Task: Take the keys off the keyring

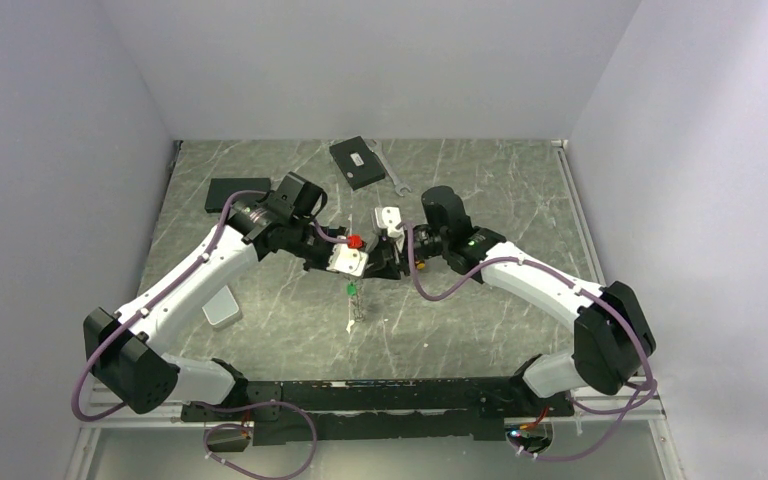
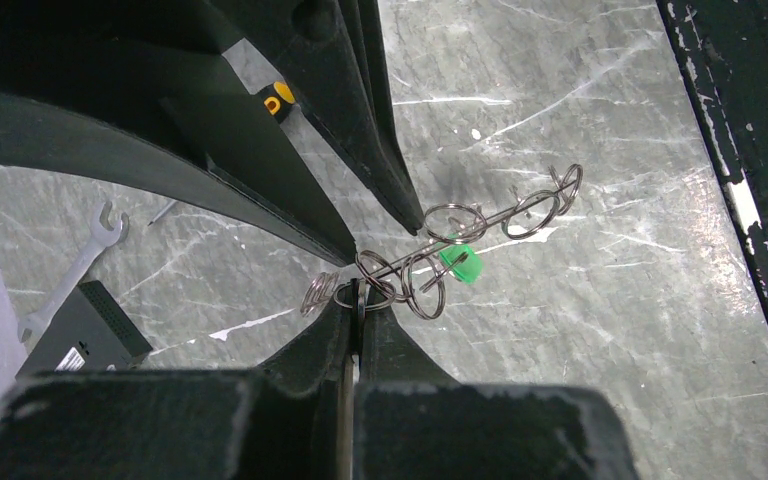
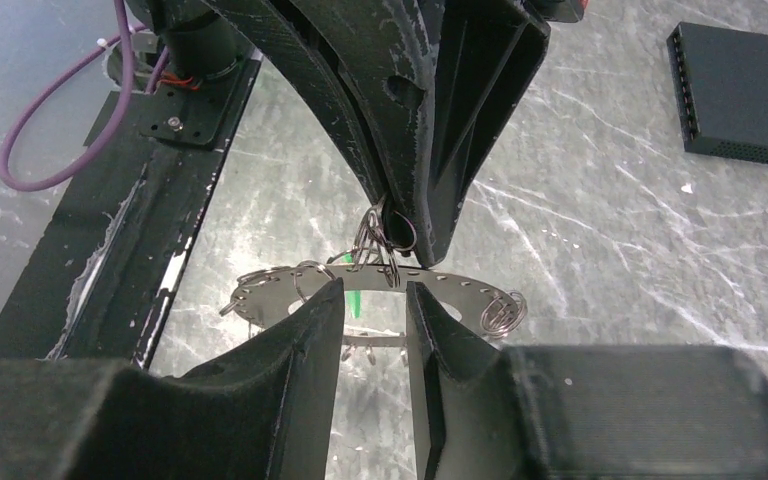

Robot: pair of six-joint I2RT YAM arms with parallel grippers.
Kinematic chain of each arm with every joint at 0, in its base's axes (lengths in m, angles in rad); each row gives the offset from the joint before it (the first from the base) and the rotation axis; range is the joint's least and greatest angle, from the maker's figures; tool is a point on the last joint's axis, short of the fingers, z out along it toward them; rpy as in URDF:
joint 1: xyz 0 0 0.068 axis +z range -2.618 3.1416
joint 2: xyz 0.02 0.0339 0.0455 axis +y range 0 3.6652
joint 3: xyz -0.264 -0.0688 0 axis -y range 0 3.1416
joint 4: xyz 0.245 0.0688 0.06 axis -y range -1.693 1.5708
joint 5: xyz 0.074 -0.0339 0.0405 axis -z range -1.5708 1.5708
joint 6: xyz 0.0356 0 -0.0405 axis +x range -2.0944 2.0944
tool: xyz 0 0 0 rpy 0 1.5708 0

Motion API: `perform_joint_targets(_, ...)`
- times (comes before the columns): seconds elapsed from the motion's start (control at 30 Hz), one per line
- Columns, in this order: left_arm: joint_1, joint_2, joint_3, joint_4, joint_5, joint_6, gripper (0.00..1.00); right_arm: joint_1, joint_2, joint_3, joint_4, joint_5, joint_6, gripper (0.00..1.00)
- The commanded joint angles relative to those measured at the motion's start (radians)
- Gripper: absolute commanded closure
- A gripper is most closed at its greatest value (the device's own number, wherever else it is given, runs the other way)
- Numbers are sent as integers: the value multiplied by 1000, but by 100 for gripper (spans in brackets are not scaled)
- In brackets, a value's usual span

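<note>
Steel keyring [image 3: 460, 283] hangs pinched tight in the left gripper [image 2: 357, 305].
Likely light, stiff, slippery; right gripper [image 3: 372, 295], jaws parted, should pinch keys [image 3: 500, 312] flat.

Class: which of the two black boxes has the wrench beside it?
The rear-centre box; the wrench lies by its right edge. The left box has none.

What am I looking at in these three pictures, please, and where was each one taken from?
Two robot arms share a table. One picture looks down from above; the other two come from cameras on each wrist. The left fingers are pinched shut on the keyring, holding it up with its green tag dangling. The right fingers stand apart, both on one side of it. On the table lie a wrench and two black boxes.
</note>
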Motion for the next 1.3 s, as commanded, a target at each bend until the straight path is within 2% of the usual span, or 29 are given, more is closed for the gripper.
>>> perform_joint_targets(0.0,-7,5,10,20,51,16,100,10,6,40,18,1,-6,68)
perform_joint_targets(0.37,-10,10,6,12,57,26,100,16,10,49,17,-4,-3,70)
perform_joint_targets(0.63,-10,11,7,57,55,-35,100,21,16,35,17,1,-25,75)
perform_joint_targets(0.73,-9,7,7,64,61,-63,100,21,15,24,51,2,-19,86)
perform_joint_targets(0.8,-4,1,0,62,58,-74,100,21,11,24,52,8,-16,99)
perform_joint_targets(1.03,35,-34,-21,47,66,-109,100,18,-8,44,30,12,-12,100)
perform_joint_targets(1.27,56,-72,-77,57,72,-141,100,-15,-30,19,145,-42,134,100)
